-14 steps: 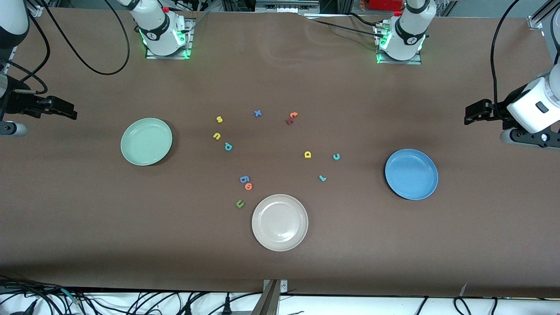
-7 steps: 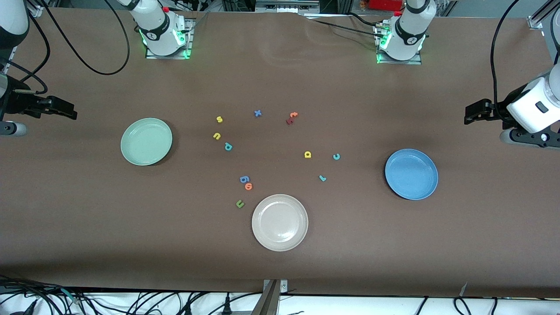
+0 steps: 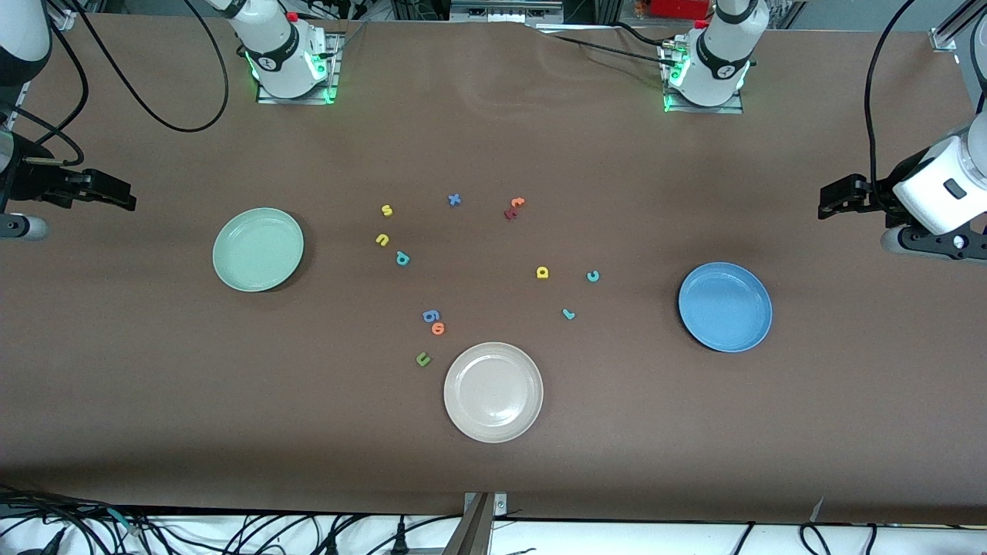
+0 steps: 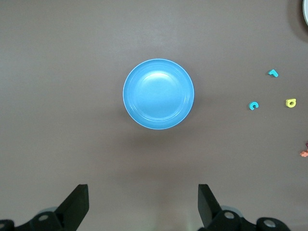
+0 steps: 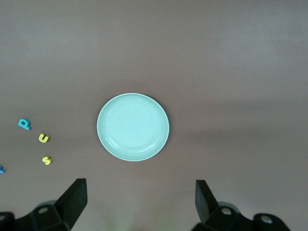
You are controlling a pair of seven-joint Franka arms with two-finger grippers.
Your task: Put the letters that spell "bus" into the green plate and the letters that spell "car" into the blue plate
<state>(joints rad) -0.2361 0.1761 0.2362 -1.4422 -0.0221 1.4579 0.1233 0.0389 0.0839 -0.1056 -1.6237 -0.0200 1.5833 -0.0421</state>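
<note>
Nothing has shifted since a second ago: both arms wait high at the table's ends, left gripper (image 4: 142, 207) over bare table by the blue plate (image 3: 725, 307), right gripper (image 5: 139, 204) by the green plate (image 3: 257, 249), jaws spread wide, empty. Letters u (image 3: 382, 240), s (image 3: 386, 210), b (image 3: 402, 258) and c (image 3: 592, 276), a (image 3: 542, 272), r (image 3: 568, 314) lie on the table between the plates.

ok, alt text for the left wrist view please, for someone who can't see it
An empty blue plate sits on the brown table, seen from above. The left gripper hangs open over bare table beside it, holding nothing. Off to one side of the plate lie three small foam letters: teal "r", teal "c", yellow "a".
</note>
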